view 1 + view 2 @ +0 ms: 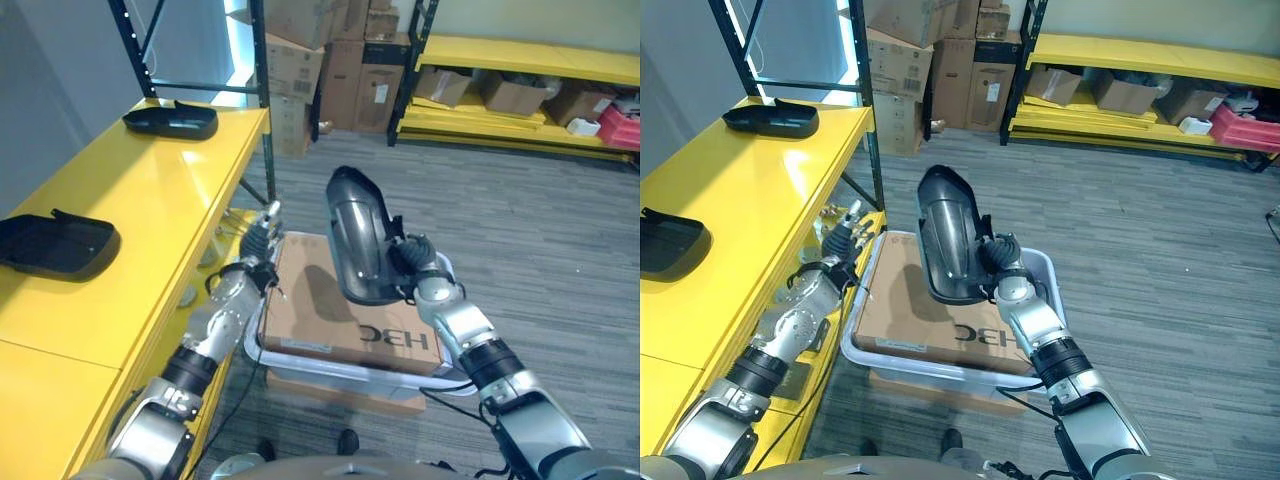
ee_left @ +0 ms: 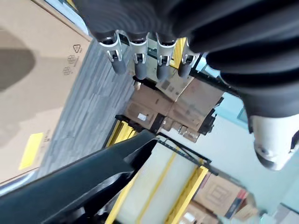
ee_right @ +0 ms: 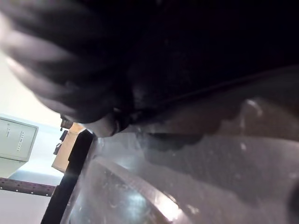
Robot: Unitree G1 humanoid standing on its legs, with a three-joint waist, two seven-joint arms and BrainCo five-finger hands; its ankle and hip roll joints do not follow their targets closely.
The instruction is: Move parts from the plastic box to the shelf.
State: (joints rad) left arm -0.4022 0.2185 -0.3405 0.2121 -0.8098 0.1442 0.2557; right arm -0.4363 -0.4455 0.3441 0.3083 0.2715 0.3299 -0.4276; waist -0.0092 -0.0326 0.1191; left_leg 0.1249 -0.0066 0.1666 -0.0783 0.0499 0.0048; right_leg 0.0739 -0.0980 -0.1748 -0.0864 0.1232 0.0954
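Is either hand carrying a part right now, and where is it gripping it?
The right robot hand holds a black part by its lower right edge, lifted above the cardboard in the plastic box. The left robot hand is open and holds nothing.

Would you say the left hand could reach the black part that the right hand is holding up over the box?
Probably yes: the left hand, fingers straight, hovers at the plastic box edge beside the raised black part, with nothing between them.
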